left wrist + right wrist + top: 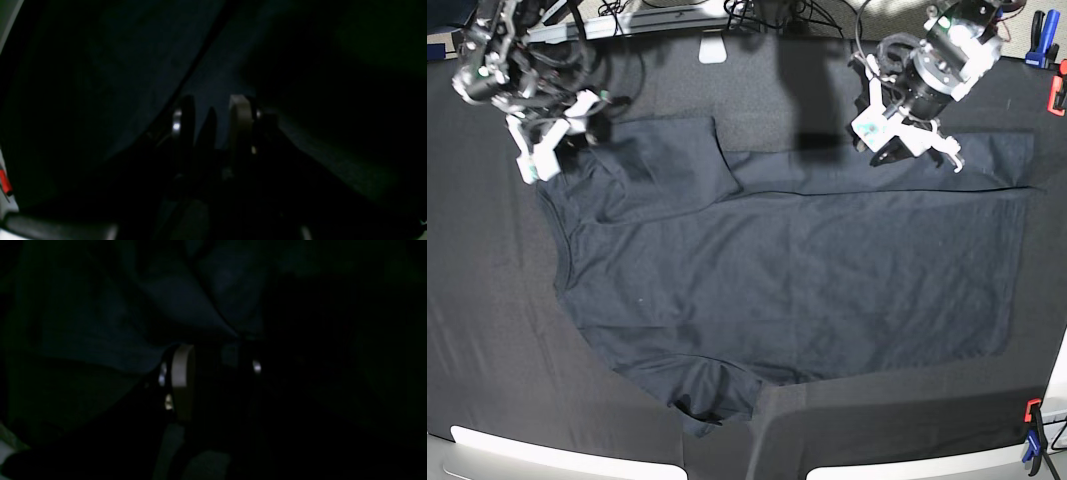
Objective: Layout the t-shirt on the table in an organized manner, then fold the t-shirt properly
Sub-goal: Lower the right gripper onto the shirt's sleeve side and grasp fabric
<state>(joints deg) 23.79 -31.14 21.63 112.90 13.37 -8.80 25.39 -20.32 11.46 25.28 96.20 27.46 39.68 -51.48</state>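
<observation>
The dark slate-blue t-shirt (787,270) lies spread on the black-clothed table (487,300), collar to the left, hem to the right. One sleeve (667,165) is folded over at the top left, and the far edge is folded into a long strip. My left gripper (884,152) is above that far edge. In the left wrist view (211,113) its fingers stand close with dark cloth (140,66) between them, too dim to judge the grip. My right gripper (592,128) is at the shoulder corner. In the right wrist view (215,356) folds of cloth (100,326) converge at its fingertips.
A red clamp (1057,95) and a blue clamp (1034,25) sit at the table's far right edge, and another pair of clamps (1032,430) at the near right. Cables and a metal rail run behind the table. Both wrist views are very dark.
</observation>
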